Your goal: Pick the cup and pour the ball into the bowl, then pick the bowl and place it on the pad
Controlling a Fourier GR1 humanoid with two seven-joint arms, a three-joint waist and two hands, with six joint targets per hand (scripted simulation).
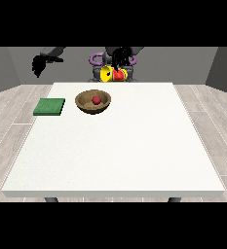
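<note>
A brown wooden bowl (93, 103) sits on the white table (115, 151), towards its far left part, with a red ball (96, 100) lying inside it. Left of the bowl lies a flat green pad (49, 106), near the table's left edge. The hand at the view's right (119, 57) hangs above the table's far edge, in front of the robot's torso, with its fingers curled round a yellow and red cup (119, 75). The hand at the view's left (39, 63) is raised beyond the table's far left corner, fingers relaxed and holding nothing.
The robot's torso (106, 74), with grey and purple parts, stands just behind the table's far edge. Wooden floor surrounds the table on all sides.
</note>
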